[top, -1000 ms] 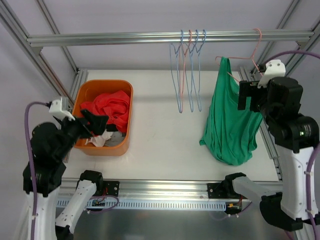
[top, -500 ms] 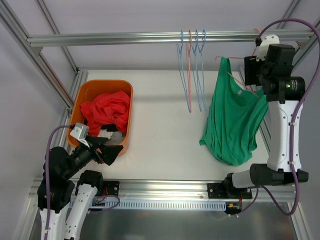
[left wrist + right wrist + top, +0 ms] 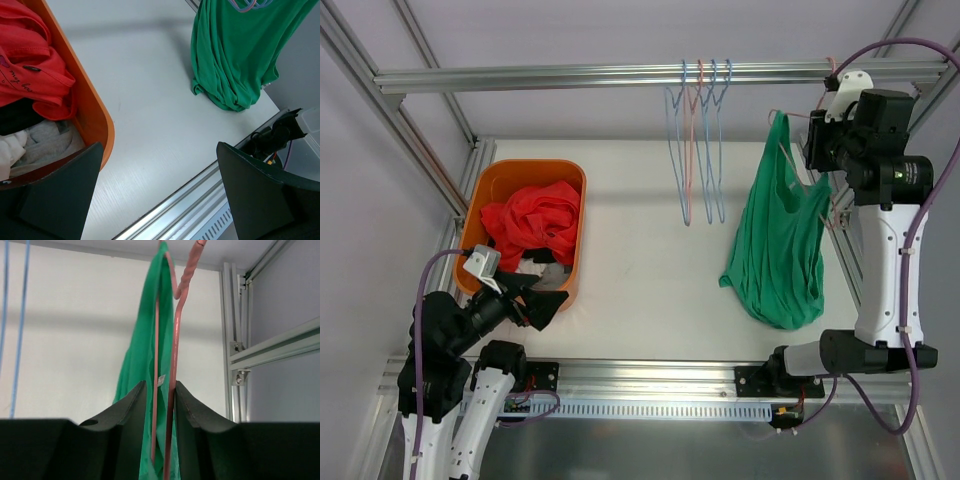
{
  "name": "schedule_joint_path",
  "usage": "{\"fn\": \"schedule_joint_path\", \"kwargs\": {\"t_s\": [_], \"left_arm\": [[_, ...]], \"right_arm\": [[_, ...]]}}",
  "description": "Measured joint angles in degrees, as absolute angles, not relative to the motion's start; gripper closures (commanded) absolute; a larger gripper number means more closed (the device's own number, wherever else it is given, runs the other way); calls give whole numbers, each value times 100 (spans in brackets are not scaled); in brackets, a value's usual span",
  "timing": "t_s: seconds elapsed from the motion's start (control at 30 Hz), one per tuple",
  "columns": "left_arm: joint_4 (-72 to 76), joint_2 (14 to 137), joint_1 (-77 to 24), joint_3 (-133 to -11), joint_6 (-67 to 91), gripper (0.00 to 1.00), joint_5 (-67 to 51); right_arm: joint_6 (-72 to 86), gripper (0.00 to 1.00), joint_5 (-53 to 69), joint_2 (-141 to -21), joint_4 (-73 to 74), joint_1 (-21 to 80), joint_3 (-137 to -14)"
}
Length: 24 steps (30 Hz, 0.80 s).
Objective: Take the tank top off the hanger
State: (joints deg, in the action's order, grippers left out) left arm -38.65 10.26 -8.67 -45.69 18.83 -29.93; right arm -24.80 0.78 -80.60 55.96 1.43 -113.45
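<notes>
Two fingers (image 3: 125,410) of the raised right end effector (image 3: 160,385) flank the pink hanger (image 3: 177,340).

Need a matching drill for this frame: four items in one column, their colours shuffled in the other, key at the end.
Items:
1. tank top
2. bin
3. hanger carrying the tank top
4. garment on top in the bin

Colours:
a. orange
b. pink
c. green
d. red

Pairs: 1-c, 2-a, 3-b, 4-d
</notes>
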Motion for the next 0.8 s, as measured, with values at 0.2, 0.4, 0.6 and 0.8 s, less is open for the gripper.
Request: {"fn": "schedule_joint_path", "kwargs": {"t_s": [0.2,0.4,0.6,0.8], "left_arm": [[-3839,1026,-867,-4569,1885,1,-2993],[-3837,1026,-867,-4552,1885,1,-2993],[-3837,1026,-867,-4536,1885,1,-2991],[-3837,1026,-867,-4523,1885,1,-2991]], "right_arm": [[-1942,100,110,-7793,5258,202,-10809],[-1466,100,252,-7782,4840,318,-10484],[-1122,100,521,-7601,4130,379,-10068],[-915,100,661,-7122,3308,390,-9439]]}}
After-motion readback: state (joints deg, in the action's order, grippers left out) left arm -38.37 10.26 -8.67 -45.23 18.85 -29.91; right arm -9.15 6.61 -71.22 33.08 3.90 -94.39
